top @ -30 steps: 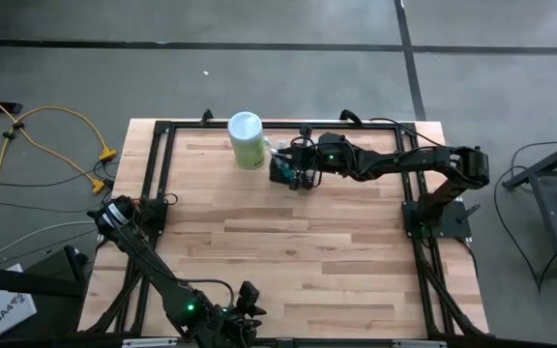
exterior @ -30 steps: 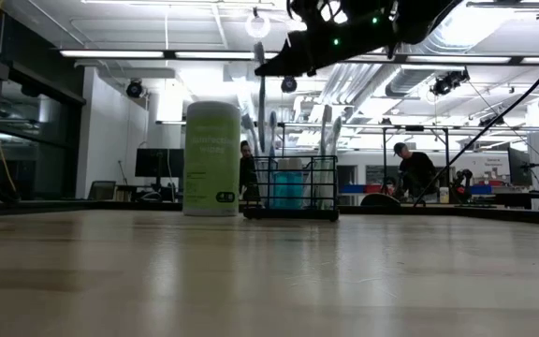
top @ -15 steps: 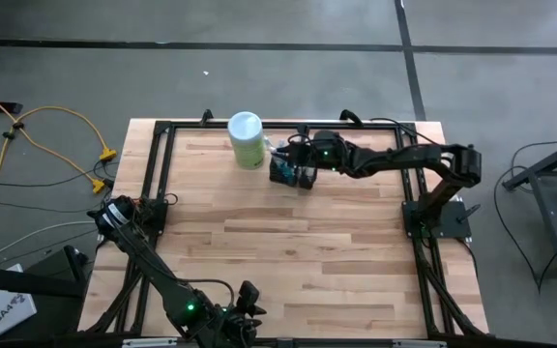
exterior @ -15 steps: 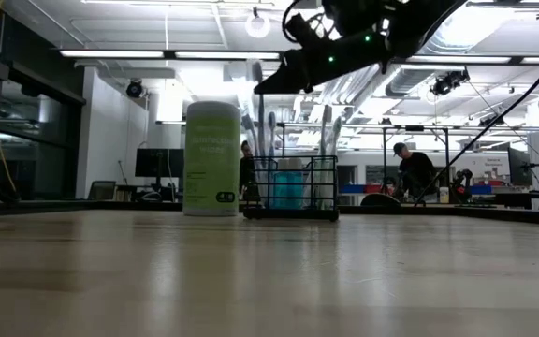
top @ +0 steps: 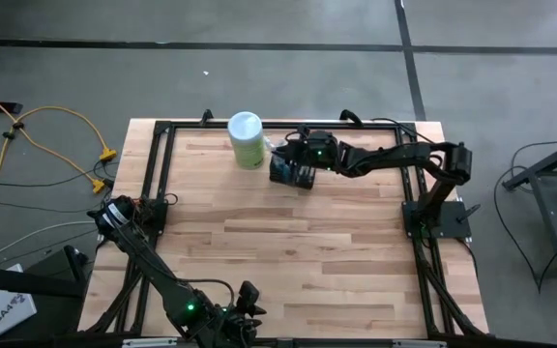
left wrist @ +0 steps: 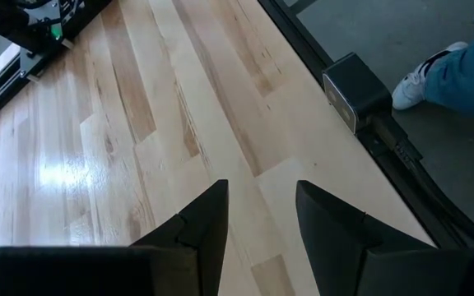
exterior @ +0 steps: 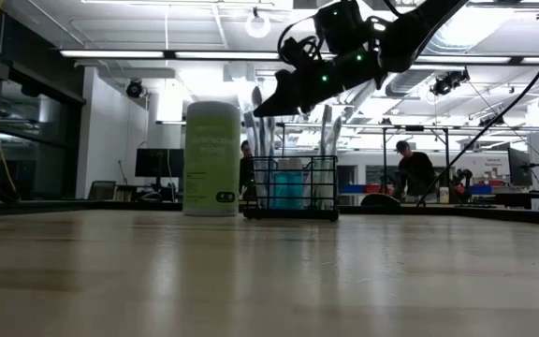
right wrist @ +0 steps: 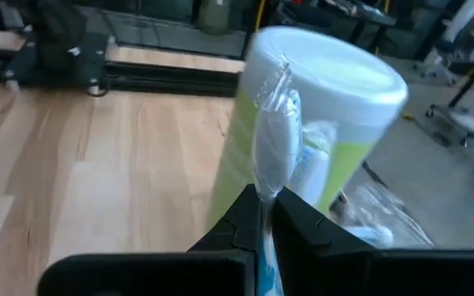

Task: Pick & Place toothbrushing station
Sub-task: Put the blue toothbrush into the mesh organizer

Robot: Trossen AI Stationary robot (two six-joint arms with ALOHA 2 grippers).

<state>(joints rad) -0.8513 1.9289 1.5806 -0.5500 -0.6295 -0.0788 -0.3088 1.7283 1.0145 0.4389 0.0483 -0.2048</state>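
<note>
- Your right pincer is over the far edge of the bench, right above the toothbrushing station, the black wire-mesh caddy.
- Right wrist view: its fingers are nearly together with a toothbrush standing in the thin gap. It looks clamped on the brush, below the head, but I can't confirm actual contact.
- Low view: the station sits flat on the bench with upright brushes and a blue item inside. The pincer comes in tilted from above, at brush-head height.
- That's likely because the caddy is shorter than the brushes, so the heads are what you reach first.
- The pale green canister with the white lid stands just beyond your right pincer and just beside the caddy. It fills the right wrist view, so there's little room on that side.
- Risk, my read: pulling on the brush may lift only the brush or tip the light caddy. The wire rim looks like the safer grip if you want the whole station moved.
- Your left pincer is parked at the near edge of the bench, fingers apart, nothing between them, well apart from the caddy.
</note>
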